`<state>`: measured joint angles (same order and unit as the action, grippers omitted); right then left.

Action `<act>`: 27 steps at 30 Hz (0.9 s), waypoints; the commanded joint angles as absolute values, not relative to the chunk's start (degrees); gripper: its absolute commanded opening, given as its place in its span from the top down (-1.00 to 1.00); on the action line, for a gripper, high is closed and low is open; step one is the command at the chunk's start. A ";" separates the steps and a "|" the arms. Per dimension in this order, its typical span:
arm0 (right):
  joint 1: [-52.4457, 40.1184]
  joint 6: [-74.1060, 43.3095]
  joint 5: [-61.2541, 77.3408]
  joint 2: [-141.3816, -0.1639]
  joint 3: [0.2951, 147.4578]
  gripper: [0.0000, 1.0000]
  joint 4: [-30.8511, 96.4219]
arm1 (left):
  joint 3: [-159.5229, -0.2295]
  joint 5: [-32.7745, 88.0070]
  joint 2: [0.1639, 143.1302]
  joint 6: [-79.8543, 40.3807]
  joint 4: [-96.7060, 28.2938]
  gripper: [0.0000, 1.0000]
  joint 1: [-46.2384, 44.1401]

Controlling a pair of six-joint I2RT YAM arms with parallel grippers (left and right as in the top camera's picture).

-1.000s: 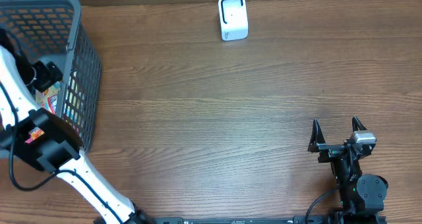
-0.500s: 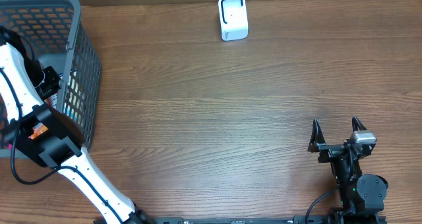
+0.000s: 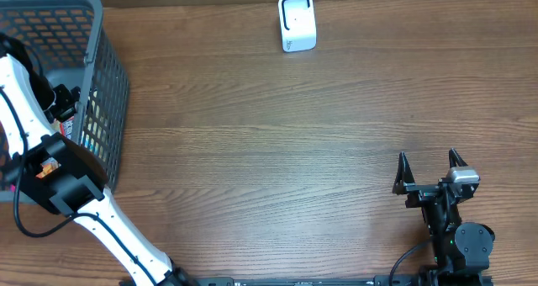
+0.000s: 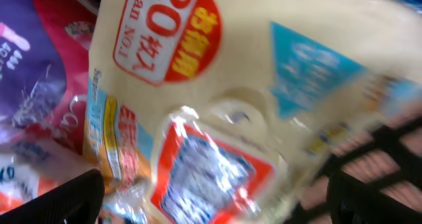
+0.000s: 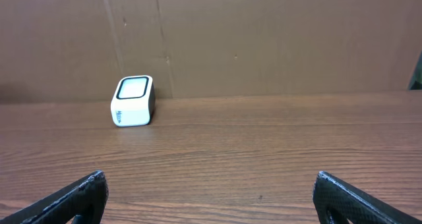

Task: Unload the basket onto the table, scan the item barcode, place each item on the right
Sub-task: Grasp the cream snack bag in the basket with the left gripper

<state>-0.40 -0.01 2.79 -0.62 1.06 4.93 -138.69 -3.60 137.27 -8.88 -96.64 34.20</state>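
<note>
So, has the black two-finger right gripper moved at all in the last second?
No. The black right gripper stays open at the same spot, unchanged relative to the small white box-shaped scanner at the far edge of the wooden table.

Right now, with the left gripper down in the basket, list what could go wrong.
1. The left gripper is open over a glossy cream pouch that lies against a purple packet. Closing could slip on the film or pinch the neighbour too.
2. The mesh wall of the basket shows close beside one finger in the left wrist view, so lifting may snag.
3. No barcode shows on the pouch, so it might reach the scanner facing wrongly.
</note>
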 commanded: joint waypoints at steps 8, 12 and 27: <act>-0.32 -0.23 3.05 -0.16 0.47 -1.00 4.58 | -134.74 2.96 112.25 -10.37 -96.84 -1.00 33.71; -0.32 -0.23 3.05 -0.16 0.47 -1.00 4.58 | -119.98 -1.87 104.29 -12.62 -96.82 -1.00 33.78; -0.32 -0.23 3.05 -0.16 0.47 -1.00 4.58 | -106.59 -9.85 101.27 -17.41 -95.68 0.87 34.17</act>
